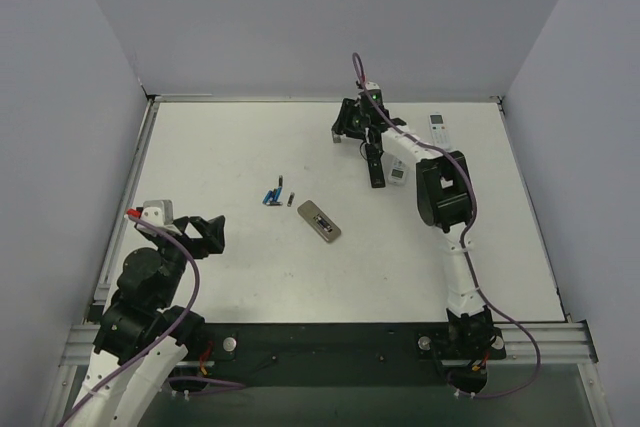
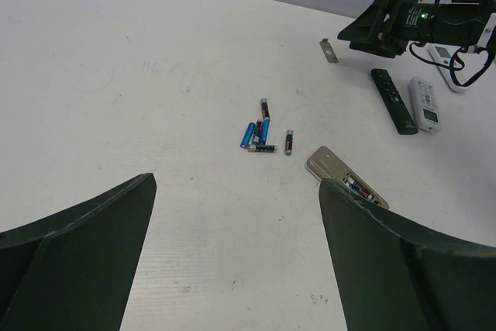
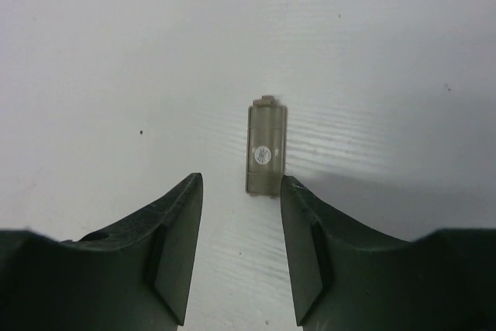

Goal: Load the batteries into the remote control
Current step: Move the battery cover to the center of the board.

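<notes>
Left gripper [image 2: 236,184] finger overlaps remote control [image 2: 333,163] edge; batteries [image 2: 260,133] tiny, clustered.

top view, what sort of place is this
Likely a robot lab test cell: a white table boxed in by plain walls, two arms bolted to a rail, loose batteries staged by a remote control.

I log: desk [image 3: 116,52], white, matt, finely ribbed; fingers [image 3: 174,230], dark green matt plastic; battery cover [image 3: 266,149], tan matt plastic; batteries [image 2: 260,133], glossy blue and dark wraps; remote control [image 2: 333,167], grey-tan plastic back.
</notes>
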Robot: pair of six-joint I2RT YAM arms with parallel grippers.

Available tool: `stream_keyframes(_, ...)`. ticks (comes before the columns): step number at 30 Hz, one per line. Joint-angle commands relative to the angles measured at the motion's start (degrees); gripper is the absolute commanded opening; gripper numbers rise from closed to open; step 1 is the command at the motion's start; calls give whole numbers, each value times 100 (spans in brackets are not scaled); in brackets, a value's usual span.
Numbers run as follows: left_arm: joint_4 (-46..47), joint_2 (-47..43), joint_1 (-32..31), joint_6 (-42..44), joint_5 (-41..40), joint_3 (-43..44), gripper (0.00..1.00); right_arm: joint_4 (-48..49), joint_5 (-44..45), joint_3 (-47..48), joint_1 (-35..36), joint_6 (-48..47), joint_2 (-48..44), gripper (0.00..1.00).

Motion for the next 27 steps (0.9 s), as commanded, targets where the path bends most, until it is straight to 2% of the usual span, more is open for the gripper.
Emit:
stream_keyframes(1, 182, 84, 43, 102, -1, 68, 97, 1161, -670, 46, -113, 626, 124, 40)
stream_keyframes(15, 200, 119, 52, 94, -1, 68, 98, 1611, -1005, 538, -192, 1663, 810, 43)
stream_keyframes(22, 200, 75, 52, 94, -1, 51, 97, 804, -855, 450, -192, 1953, 731, 44)
stream_keyframes(27, 200, 31, 52, 94, 8, 42, 97, 416, -803, -173, -174, 2033, 441, 45)
